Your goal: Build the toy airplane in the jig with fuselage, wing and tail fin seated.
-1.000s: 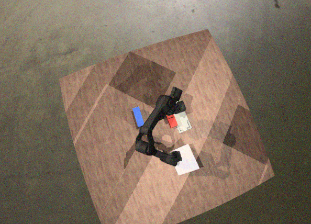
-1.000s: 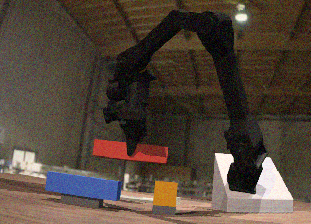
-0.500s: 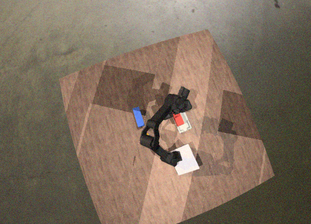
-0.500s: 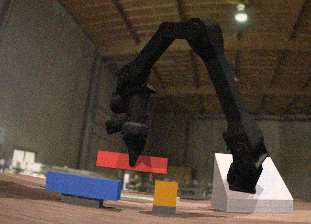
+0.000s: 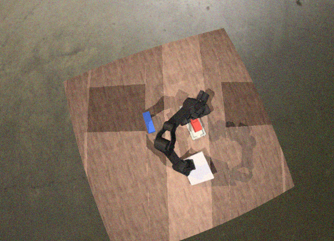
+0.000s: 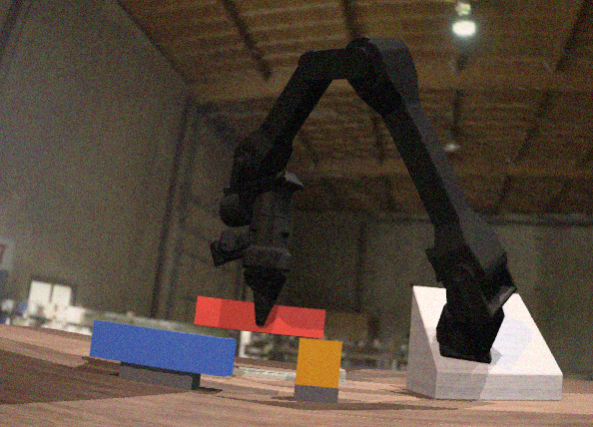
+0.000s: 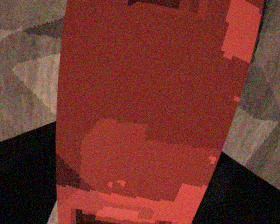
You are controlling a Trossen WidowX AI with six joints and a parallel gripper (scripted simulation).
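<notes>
Top + ext. views: wooden table [image 5: 118, 164] [image 6: 240, 408], w/ light and dark patches across planks.

On it, black arm [image 5: 162, 144] [image 6: 424, 147], bent high at elbow, reaching out over work area, foot low by white sloped block [image 5: 202, 170] [image 6: 524, 346]. Arm foot overlapping block in both views; contact btwn them: can't tell.

At arm's far end, gripper [image 5: 197, 106] [image 6: 262, 318] [image 7: 134, 137], pointing down, pinching red fuselage [image 5: 196, 125] [image 6: 299, 322] [image 7: 141, 90] near mid-length. Black fingers at both sides of fuselage in wrist view, low in frame. In top view, hidden under wrist.

Below, pale jig [image 5: 198, 136] [image 6: 275, 373], flat on table. Partly hidden by arm in top view, by nearer parts in ext. view.

Fuselage: over jig in top view, near end of jig showing past it. In ext. view, raised clear of jig, w/ visible gap; not seated. Dark recess at upper edge of wrist view, another at bottom, lower L.

Blue wing [image 5: 149, 122] [image 6: 165, 348]: off to one side of jig, well apart, lying lengthwise on dark gray support [image 6: 160, 375], both ends overhanging. Not on fuselage.

Smallest: orange tail fin [image 6: 319, 362], upright on own gray support [image 6: 315, 393], in front of jig in ext. view. Also off fuselage. Not visible in top view, prob. under arm.
</notes>
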